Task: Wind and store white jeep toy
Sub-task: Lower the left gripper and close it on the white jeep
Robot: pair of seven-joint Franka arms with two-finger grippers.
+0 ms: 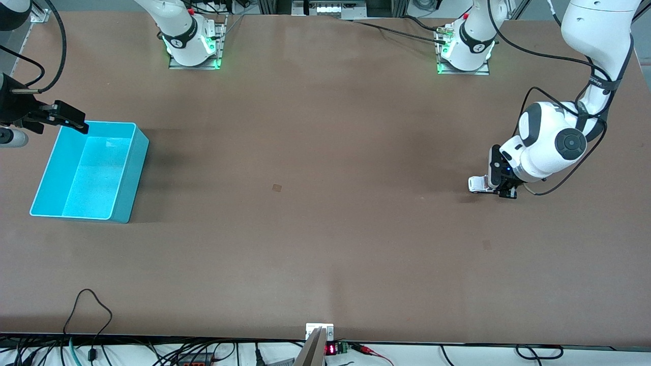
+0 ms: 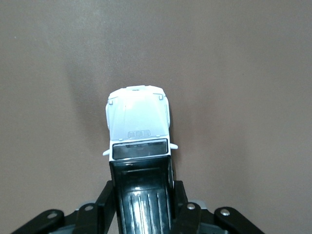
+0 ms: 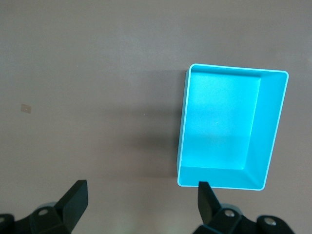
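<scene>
The white jeep toy (image 1: 477, 184) sits on the table at the left arm's end. In the left wrist view its white hood (image 2: 139, 118) points away from the gripper and its black ribbed roof lies between the fingers. My left gripper (image 1: 501, 189) is shut on the jeep's rear part, down at table level. The cyan bin (image 1: 89, 170) stands empty at the right arm's end; it also shows in the right wrist view (image 3: 229, 129). My right gripper (image 1: 63, 118) is open and empty, held in the air over the bin's corner farthest from the front camera, and waits.
The brown table (image 1: 325, 203) spreads wide between the jeep and the bin. Two small tape marks (image 1: 276, 187) lie on it. The arm bases stand along the table's edge farthest from the front camera. Cables run along the nearest edge.
</scene>
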